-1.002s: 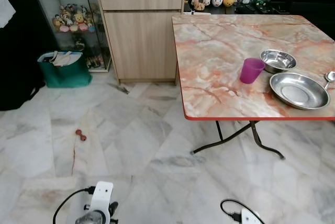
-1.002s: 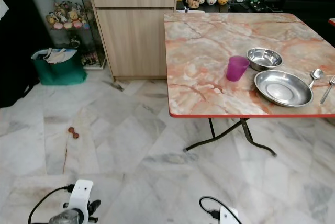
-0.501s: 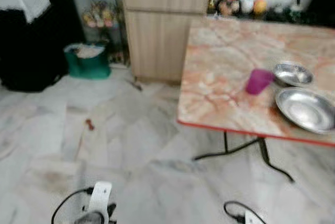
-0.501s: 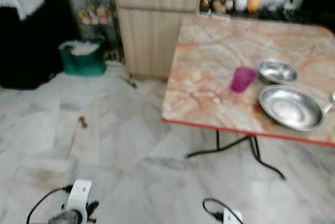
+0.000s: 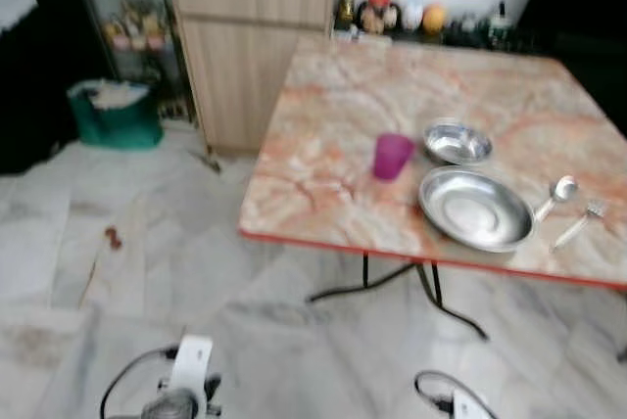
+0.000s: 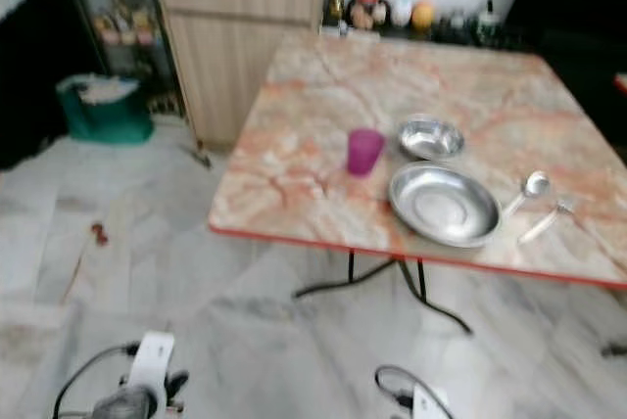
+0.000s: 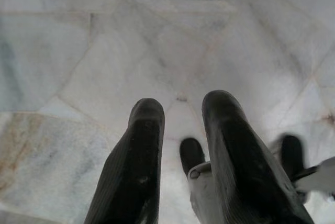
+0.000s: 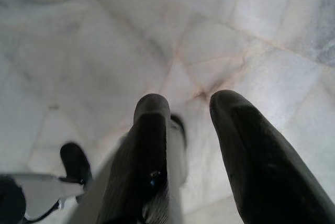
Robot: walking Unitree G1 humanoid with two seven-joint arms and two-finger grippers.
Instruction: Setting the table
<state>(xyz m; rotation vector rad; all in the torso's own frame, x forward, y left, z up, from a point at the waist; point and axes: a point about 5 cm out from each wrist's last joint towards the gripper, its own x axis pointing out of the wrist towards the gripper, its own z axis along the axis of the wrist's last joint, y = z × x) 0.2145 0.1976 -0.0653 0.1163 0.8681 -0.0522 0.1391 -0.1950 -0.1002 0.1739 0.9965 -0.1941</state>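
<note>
Left gripper [image 7: 180,116]: hangs low at the robot's side, pointing down at the marble floor [image 7: 78,51]; fingers [image 7: 141,145] parted with a gap between them, holding nothing.
Right gripper [image 8: 188,116]: likewise idle and aimed at the floor; fingers [image 8: 152,130] apart, empty.
Arms: both wrists show at the bottom edge of the head views, well short of the table [image 5: 333,106].
Table: orange-veined marble top with a red rim, on black folding legs; all tableware sits toward its near edge, around the middle from left to right.
Plate [image 5: 477,209]: large steel dish, just inside the near edge.
Bowl [image 5: 457,143]: small steel one, just behind the plate toward the table's middle, almost touching it.
Cup [image 5: 392,156]: purple, upright, mouth up, left of the bowl and near the plate's left rear rim.
Spoon [image 5: 555,194]: lies just right of the plate, long axis slanting from the near edge to the far right, bowl end at the far end.
Fork [image 5: 580,222]: right of the spoon, roughly parallel to it, head pointing away from the near edge.
Surroundings: wooden cabinet [image 5: 250,37] beyond the table's far left corner; green bag [image 5: 116,117] on the floor farther left.
Sharpness: head views are somewhat blurred.
</note>
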